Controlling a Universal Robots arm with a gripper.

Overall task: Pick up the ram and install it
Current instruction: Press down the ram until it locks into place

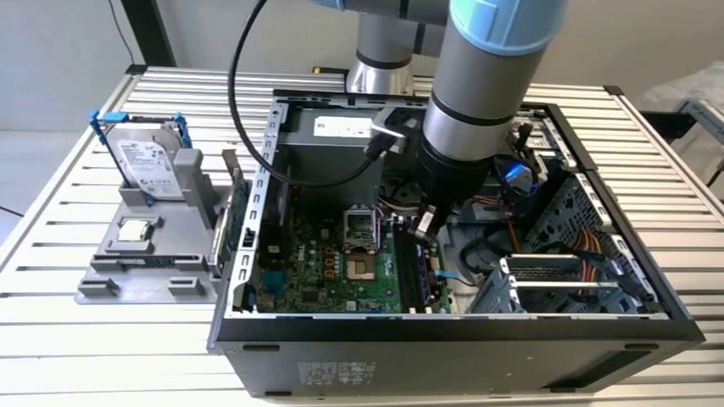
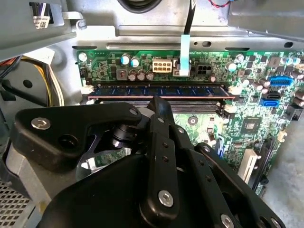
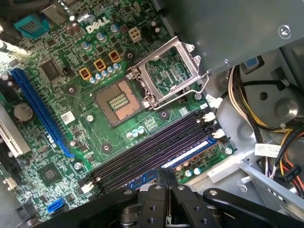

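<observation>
The ram [image 2: 159,91] already lies lengthwise in a motherboard slot [image 3: 156,147] inside the open computer case [image 1: 453,326], so the install looks near done, with the gripper [image 2: 159,107] just above it, fingers closed together and holding nothing.

The arm [image 1: 481,102] is built of grey metal tubes capped by light blue joint covers, with a black cable [image 1: 243,102] looped alongside it. The gripper [image 2: 159,107] is made of matte black linkage plates, fastened with silver screws [image 2: 40,123] and round pivot pins.
</observation>
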